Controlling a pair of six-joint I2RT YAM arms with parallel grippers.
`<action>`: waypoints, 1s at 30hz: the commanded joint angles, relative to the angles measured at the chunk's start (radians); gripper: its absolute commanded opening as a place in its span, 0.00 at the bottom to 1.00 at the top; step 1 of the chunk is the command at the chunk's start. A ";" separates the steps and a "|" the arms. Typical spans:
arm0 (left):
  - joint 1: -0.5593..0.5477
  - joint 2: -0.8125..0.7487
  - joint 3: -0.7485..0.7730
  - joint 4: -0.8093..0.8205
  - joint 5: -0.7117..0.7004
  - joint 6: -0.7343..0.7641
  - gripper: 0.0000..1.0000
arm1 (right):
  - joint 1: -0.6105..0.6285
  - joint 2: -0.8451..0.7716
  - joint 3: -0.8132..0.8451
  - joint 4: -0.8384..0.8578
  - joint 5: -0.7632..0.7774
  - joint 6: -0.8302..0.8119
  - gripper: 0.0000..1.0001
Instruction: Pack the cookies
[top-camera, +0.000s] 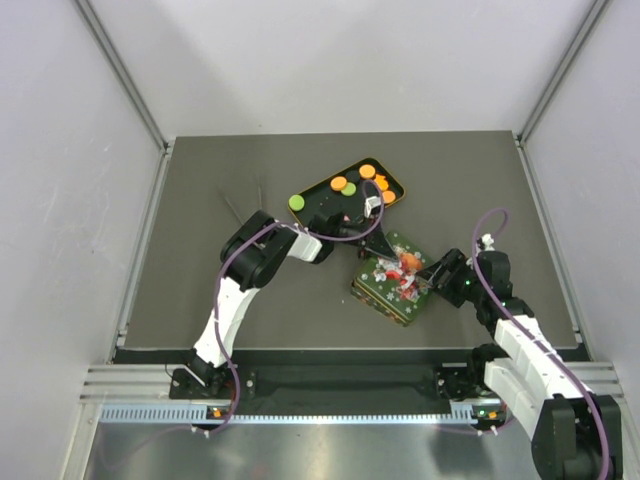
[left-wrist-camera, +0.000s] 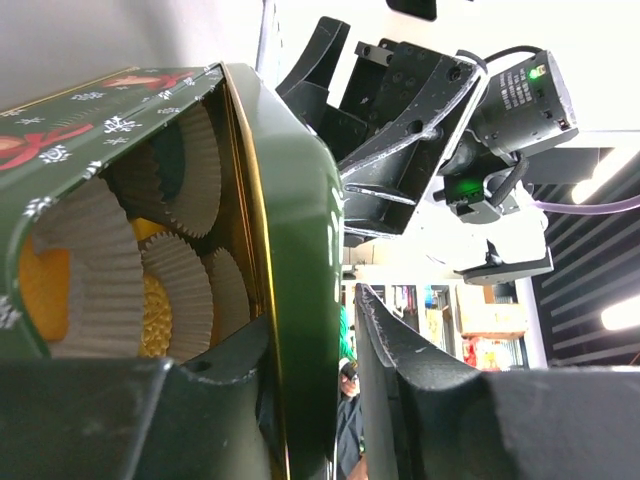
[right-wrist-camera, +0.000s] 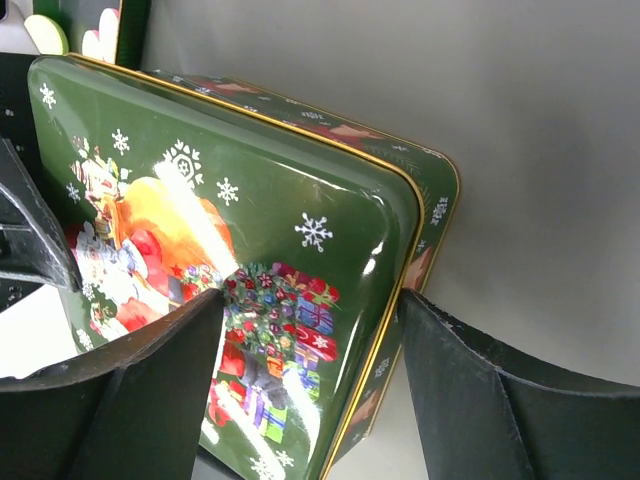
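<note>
A green Christmas tin (top-camera: 383, 298) lies mid-table with its picture lid (top-camera: 400, 268) tilted over it. Through the gap I see white paper cups (left-wrist-camera: 190, 170) holding orange cookies (left-wrist-camera: 155, 318). My left gripper (top-camera: 384, 250) (left-wrist-camera: 310, 320) straddles the lid's edge (left-wrist-camera: 295, 210). It is open: one finger is under the lid and a gap shows at the other. My right gripper (top-camera: 426, 278) (right-wrist-camera: 310, 300) is open around the near right corner of the lid (right-wrist-camera: 300, 210). More cookies, orange (top-camera: 339, 183) and green (top-camera: 297, 202), lie on a black tray (top-camera: 318, 205).
The black tray sits just behind the tin, at the back centre of the dark mat (top-camera: 200, 200). Pale walls enclose the table on three sides. The left arm's wrist camera (left-wrist-camera: 520, 100) faces my right gripper from close by.
</note>
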 joint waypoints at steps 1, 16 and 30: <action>0.027 -0.019 0.008 0.085 0.004 -0.006 0.33 | 0.009 0.008 -0.011 0.025 0.019 -0.009 0.70; 0.099 -0.095 -0.048 -0.140 -0.045 0.187 0.36 | 0.010 0.028 -0.004 0.025 0.020 -0.016 0.70; 0.153 -0.175 -0.022 -0.576 -0.117 0.500 0.36 | 0.009 0.028 0.018 0.004 0.025 -0.029 0.71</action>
